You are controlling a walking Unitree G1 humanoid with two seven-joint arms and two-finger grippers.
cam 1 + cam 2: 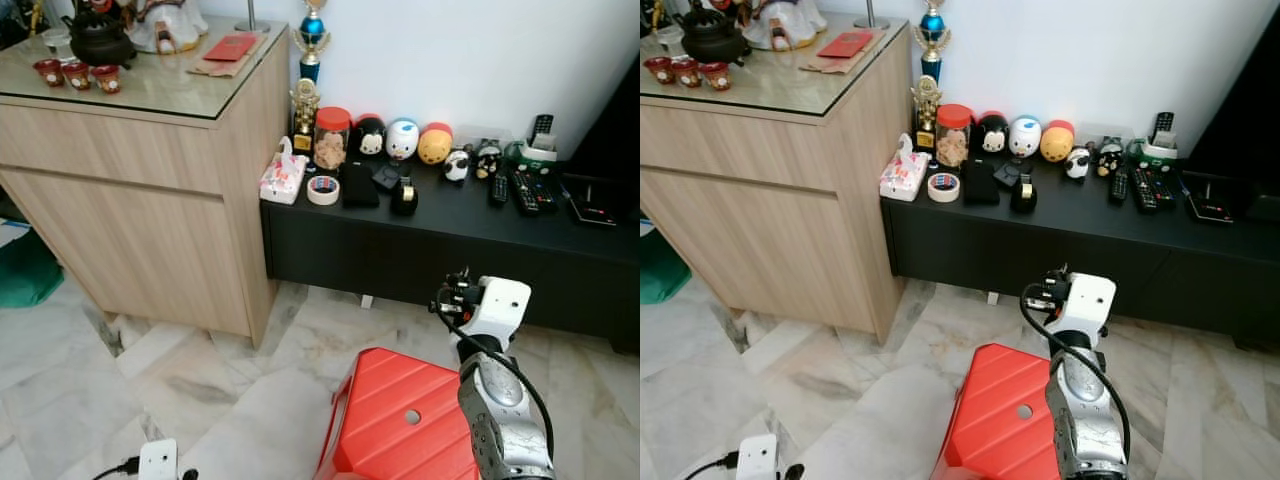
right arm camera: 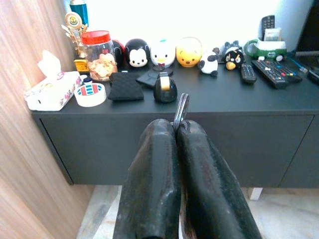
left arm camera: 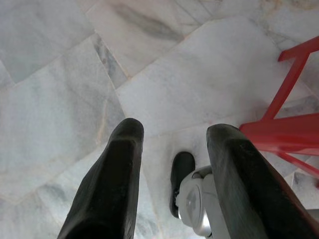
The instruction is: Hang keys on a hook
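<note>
Right gripper (image 2: 175, 130) jaws clenched on what looks like a key ring (image 2: 181, 110), left gripper (image 3: 174, 149) jaws released.

Right claw (image 2: 176, 130) clamped on key ring, raised forward; left claw (image 3: 174, 144) spread, hanging low.

Low console (image 1: 420, 235) sits ahead of me against the wall, tall cabinet (image 1: 150, 200) touching its left end. On the console, left to right: tissue box (image 1: 283, 177), tape roll (image 1: 323, 189), jar (image 1: 331, 137) behind it, row of figurines (image 1: 402, 140), remotes (image 1: 520, 188) at right. Stool (image 1: 395, 420) on floor between me and console, under my right arm (image 1: 490, 400).
</note>
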